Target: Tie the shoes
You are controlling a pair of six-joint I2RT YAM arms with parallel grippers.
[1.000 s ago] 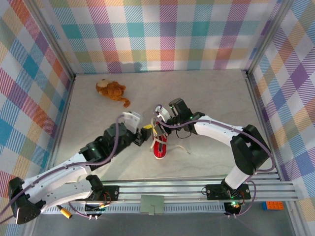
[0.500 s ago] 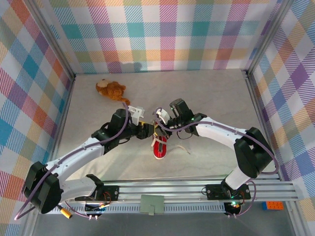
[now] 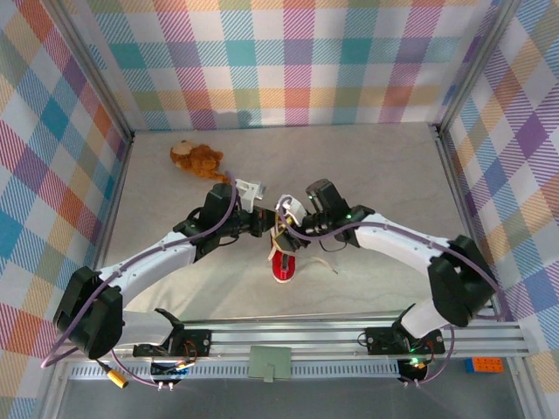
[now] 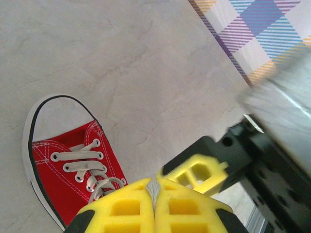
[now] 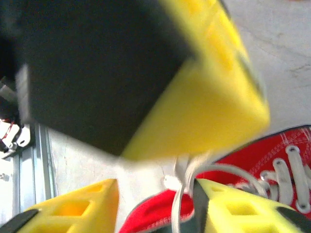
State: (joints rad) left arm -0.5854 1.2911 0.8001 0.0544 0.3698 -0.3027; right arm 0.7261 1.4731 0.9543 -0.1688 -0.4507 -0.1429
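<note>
— What had changed in that last second?
— The left gripper (image 4: 154, 196) had swung in from the 10 o'clock side of the sneaker (image 3: 282, 262) to its toe end and closed. A pale sliver of lace (image 4: 80, 166) sat pinched in the seam between its pads. The right gripper (image 5: 155, 206) had let go, and its jaws stood apart.
— And the sneaker itself?
— It hadn't moved. It lay mid-table (image 3: 376, 175), a little toward 6 o'clock, with its toe pointing to 12. It was red canvas with white stitching, a smooth white rubber toe cap and flat lace through round eyelets. The pads were yellow blocks with square cut-outs.
— Relative to the grippers?
— It lay just beside both, at their 6 o'clock in the top view.
</note>
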